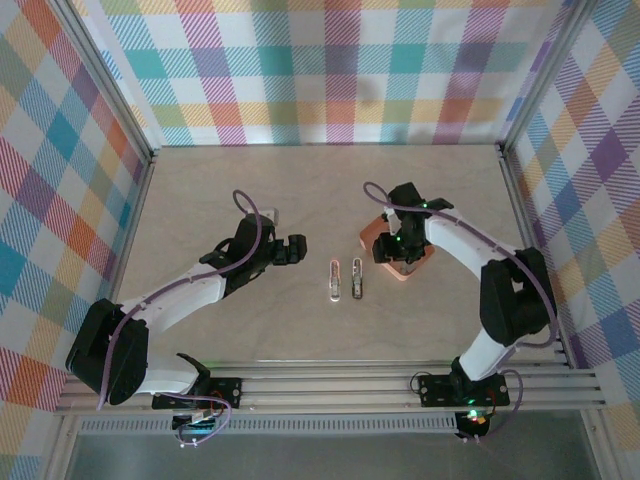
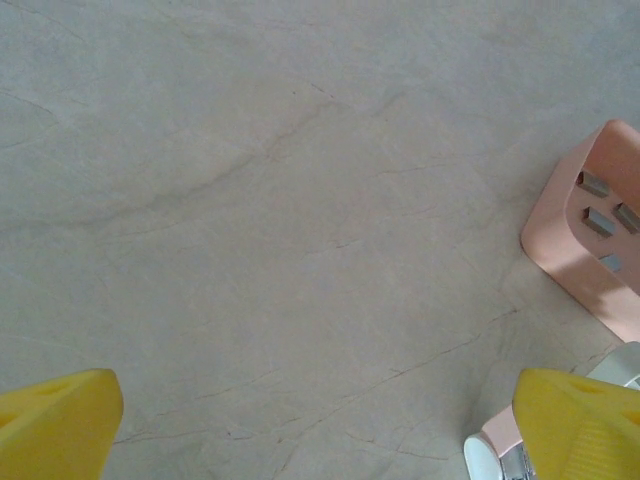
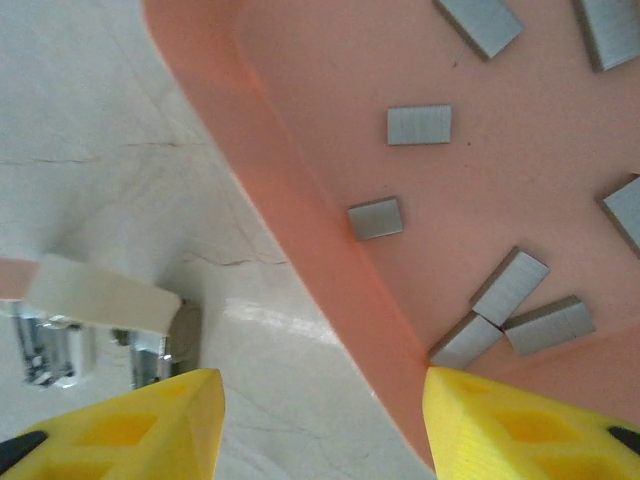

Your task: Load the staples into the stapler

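The pink stapler (image 1: 335, 281) lies on the table midway between the arms; its pink body shows at the lower right of the left wrist view (image 2: 497, 437) and at the left edge of the right wrist view (image 3: 10, 276). Several grey staples (image 3: 419, 124) lie loose in the salmon tray (image 3: 300, 230), and show again as staples (image 2: 597, 220) in the left wrist view. My right gripper (image 3: 325, 425) is open and straddles the tray's near rim, one finger over the table, the other over the tray floor. My left gripper (image 2: 320, 440) hangs wide open over bare table, left of the staplers, holding nothing.
A second stapler lies parallel to the pink stapler, between it and the tray (image 1: 420, 268). Its whitish end with metal parts (image 3: 100, 297) sits just left of the tray rim. Checkered walls enclose the table on three sides.
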### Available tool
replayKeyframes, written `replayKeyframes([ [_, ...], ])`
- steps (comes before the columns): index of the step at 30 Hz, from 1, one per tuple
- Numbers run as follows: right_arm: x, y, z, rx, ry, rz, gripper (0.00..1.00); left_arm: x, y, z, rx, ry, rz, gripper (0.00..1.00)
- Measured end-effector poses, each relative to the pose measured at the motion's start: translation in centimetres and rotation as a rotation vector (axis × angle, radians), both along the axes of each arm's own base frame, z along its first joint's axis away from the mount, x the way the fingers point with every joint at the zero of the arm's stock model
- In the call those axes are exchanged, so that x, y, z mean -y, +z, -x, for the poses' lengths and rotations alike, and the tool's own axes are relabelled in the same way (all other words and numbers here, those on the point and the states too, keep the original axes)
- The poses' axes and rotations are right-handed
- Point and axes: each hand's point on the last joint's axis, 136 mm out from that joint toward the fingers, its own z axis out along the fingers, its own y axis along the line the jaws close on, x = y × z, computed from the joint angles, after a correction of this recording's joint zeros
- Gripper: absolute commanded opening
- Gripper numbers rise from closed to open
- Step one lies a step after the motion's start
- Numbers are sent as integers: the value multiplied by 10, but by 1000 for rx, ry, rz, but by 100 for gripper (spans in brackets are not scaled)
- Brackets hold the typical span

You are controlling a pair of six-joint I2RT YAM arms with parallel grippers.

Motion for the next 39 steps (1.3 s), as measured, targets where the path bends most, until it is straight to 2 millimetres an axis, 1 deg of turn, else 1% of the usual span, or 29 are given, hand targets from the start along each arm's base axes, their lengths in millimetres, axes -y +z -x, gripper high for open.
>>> replayKeyframes([
  [4,1,-16,0,-32,18,27,52,0,1,0,1,0,1,100],
  [7,2,-22,-2,-34,22,39,49,0,1,0,1,0,1,100],
  [13,1,-23,-7,-22,8,33,39,0,0,0,-2,1,-1,100],
  [15,1,-24,-7,-20,0,31,39,0,0,0,-3,1,-2,100],
  [20,6,-33,0,-43,-26,46,38,0,0,1,-4,1,-3,100],
  [25,8,-40,5,-63,-54,47,31,0,0,1,-4,1,-2,100],
  [31,8,-41,5,-55,-99,36,23,-1,4,1,3,5,4,100],
  [39,13,-42,15,-47,-191,10,18,-2,2,3,-9,10,8,100],
])
